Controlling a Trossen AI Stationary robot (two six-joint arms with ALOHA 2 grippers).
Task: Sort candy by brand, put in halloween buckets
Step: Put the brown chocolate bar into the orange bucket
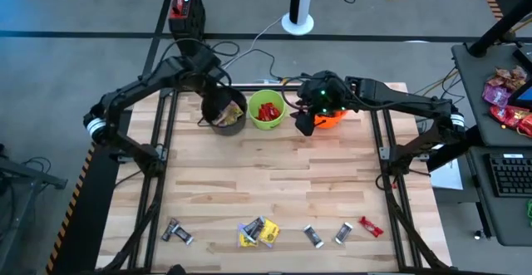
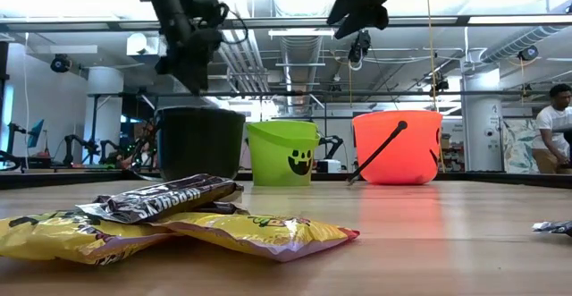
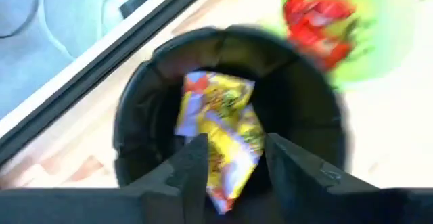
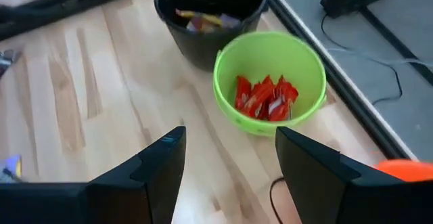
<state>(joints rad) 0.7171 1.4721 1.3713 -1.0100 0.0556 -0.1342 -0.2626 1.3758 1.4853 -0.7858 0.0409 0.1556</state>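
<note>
Hovering above the black bucket (image 3: 230, 109), the left pincer (image 3: 233, 160) stands open.

left arm (image 1: 137, 92): black jointed links, white band near base, loose black cable | right arm (image 1: 399, 100): same black links, white band, green light on wrist | fingers (image 4: 152, 173): dark, flat, angular

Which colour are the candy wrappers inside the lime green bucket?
Red wrappers in the green bucket; the right wrist view shows them best.

pale wood table (image 1: 274, 175), glossy plastic buckets (image 2: 398, 147), shiny candy wrappers (image 2: 259, 232)
</note>
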